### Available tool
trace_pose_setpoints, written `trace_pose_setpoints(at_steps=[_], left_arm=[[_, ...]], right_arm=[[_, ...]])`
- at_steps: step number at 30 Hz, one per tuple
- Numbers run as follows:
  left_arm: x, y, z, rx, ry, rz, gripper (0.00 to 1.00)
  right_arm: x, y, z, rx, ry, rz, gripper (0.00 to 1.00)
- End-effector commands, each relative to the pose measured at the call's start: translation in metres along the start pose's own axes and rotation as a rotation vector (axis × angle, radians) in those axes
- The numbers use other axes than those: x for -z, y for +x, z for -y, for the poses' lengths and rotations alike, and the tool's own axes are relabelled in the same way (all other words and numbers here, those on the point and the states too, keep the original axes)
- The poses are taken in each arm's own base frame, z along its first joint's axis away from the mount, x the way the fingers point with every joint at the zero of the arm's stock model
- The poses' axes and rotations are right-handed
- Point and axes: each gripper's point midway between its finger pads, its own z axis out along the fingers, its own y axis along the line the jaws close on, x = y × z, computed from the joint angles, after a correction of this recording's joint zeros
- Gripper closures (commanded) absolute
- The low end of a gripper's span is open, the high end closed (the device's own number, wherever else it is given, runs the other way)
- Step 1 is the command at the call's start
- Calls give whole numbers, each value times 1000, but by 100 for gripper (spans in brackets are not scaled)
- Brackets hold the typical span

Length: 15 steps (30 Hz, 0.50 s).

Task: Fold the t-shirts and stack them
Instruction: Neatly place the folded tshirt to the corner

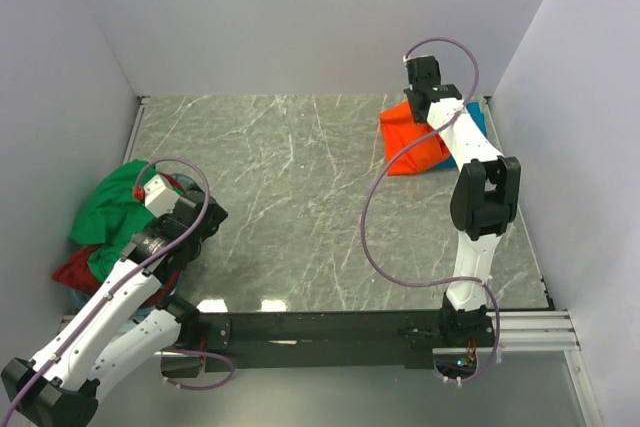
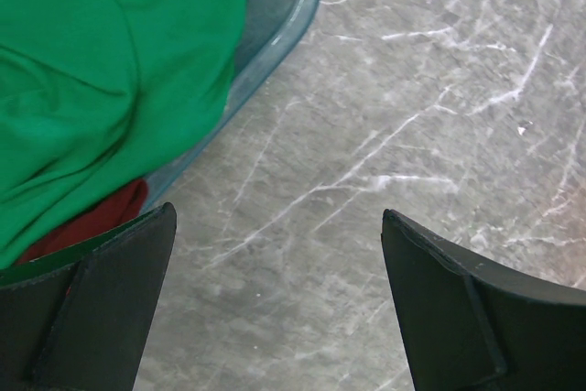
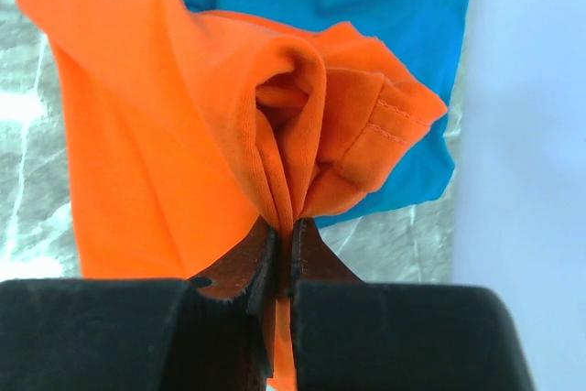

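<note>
Where the right gripper (image 3: 282, 244) sits, at the far right corner of the marble-patterned counter (image 1: 300, 167), a white side wall (image 3: 531, 135) stands close on its right. A purple cable (image 1: 372, 217) loops off its arm to the left. Its jaws are pressed together on a bunched fold of the orange t-shirt (image 3: 165, 153), clamped at the cloth's near edge. The left gripper (image 2: 277, 217) hangs over bare counter with its jaws wide apart and nothing between them. A translucent blue-green tub (image 2: 275, 38) lies just ahead and to its left, with the rim nearest that gripper.

Orange t-shirt: bright and crumpled, rising to a peak above the pinch, with a stitched hem showing to the right of the fold. It spreads ahead and to the left of the right gripper.
Teal blue t-shirt (image 3: 366, 6): lies under and beyond the orange one, showing ahead and to the right.
Green t-shirt (image 2: 92, 61): heaped loosely in the tub, ahead and to the left of the left gripper.
Dark red t-shirt (image 2: 101, 217): beneath the green one, with parts visible around its edges.

Not verifiable: the full outline of the teal and dark red shirts, both largely covered. The top view shows the right gripper's fingertips poorly, masked by its own wrist. The tub's far side is cut off
</note>
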Motion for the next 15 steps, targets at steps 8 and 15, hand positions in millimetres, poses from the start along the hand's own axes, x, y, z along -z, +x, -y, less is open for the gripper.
trace_pose_setpoints(at_steps=[8, 15], left_arm=[[5, -19, 0, 37, -30, 64, 0], [2, -16, -1, 21, -41, 57, 0]], right_arm=[[27, -48, 33, -81, 32, 83, 100], [37, -46, 45, -105, 40, 57, 100]])
